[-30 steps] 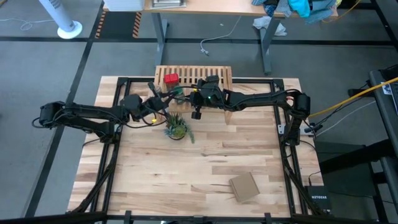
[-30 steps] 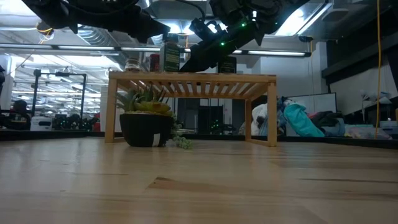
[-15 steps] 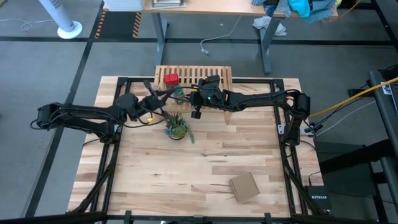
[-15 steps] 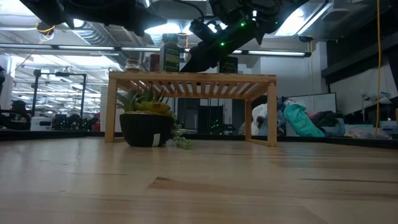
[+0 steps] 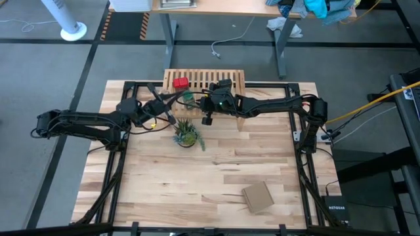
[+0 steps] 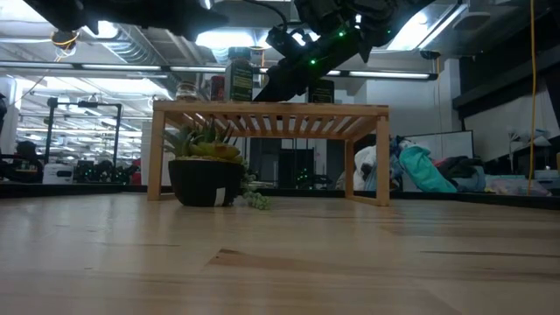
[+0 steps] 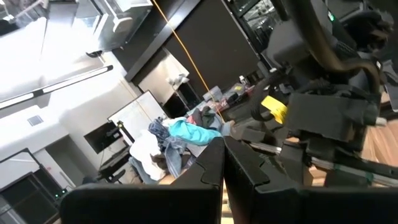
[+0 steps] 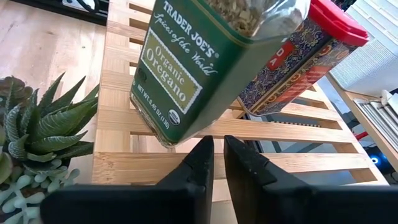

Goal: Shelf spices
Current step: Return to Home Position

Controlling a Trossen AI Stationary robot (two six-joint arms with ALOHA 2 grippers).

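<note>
Jaws of the right gripper (image 8: 217,142) nearly together, nothing clamped. It hangs over the near edge of the shelf (image 5: 231,77), close to the green oregano jar (image 8: 199,68) but not touching it. Right arm reaches in from the right side of the table (image 5: 216,164).

Jaws of the left gripper (image 7: 222,146) also together, empty. It sits left of the right gripper, above the left part of the shelf.

On the shelf top, from the low view:
- small clear jar (image 6: 185,91) at the left end
- red tin (image 6: 217,87) next
- green jar upright just right of it
- dark tin (image 6: 320,91) farther right, partly hidden behind the right arm

Nothing lies on its side as far as I can tell. No spice on the tabletop. Cardboard piece (image 5: 257,196) lies well apart, near right.

Judgement: shelving looks finished, all four containers up. What remains is drawing both arms clear and back to rest. The right gripper needs care, since it is close enough to the green jar to clip it.
</note>
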